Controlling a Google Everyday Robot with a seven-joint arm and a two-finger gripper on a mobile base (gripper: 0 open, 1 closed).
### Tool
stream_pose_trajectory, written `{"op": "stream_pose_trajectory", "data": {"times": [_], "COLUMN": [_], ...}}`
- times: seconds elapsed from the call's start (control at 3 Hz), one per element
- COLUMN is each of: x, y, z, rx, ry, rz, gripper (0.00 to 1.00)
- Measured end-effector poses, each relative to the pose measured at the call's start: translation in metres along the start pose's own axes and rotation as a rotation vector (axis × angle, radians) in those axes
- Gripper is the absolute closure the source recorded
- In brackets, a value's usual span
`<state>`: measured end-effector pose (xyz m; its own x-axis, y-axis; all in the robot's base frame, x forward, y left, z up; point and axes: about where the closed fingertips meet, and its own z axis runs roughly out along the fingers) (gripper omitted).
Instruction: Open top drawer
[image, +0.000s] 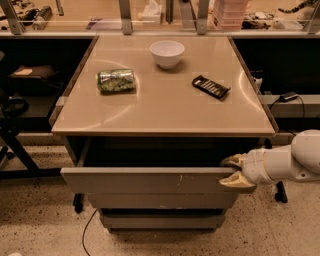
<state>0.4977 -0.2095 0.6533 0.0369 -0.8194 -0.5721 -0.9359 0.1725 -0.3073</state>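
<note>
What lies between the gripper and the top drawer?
Nothing. In the camera view the gripper is on the right end of the top drawer, jaws pinching its front panel; no gap or object between.

The top drawer (150, 181) is a wide, flat grey front with no handle, directly below the tabletop (165, 112). It is the highest and widest of the fronts under the tabletop. Small pale scuff marks sit just right of its centre. It stands partly pulled out, level and square, its front ahead of the tabletop's near edge, with a dark gap behind the panel. The gripper (231, 172) is below the tabletop's right near corner, its fingers clasping the front's right end, one behind the panel and one before it.
</note>
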Motion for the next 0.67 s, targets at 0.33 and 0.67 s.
{"op": "stream_pose_trajectory", "data": {"times": [0.33,0.67], "x": [0.0000,0.0000], "y": [0.0000,0.0000], "z": [0.0000,0.0000], "rx": [0.000,0.000], "ry": [0.000,0.000], "rz": [0.000,0.000], "gripper": [0.48,0.26]}}
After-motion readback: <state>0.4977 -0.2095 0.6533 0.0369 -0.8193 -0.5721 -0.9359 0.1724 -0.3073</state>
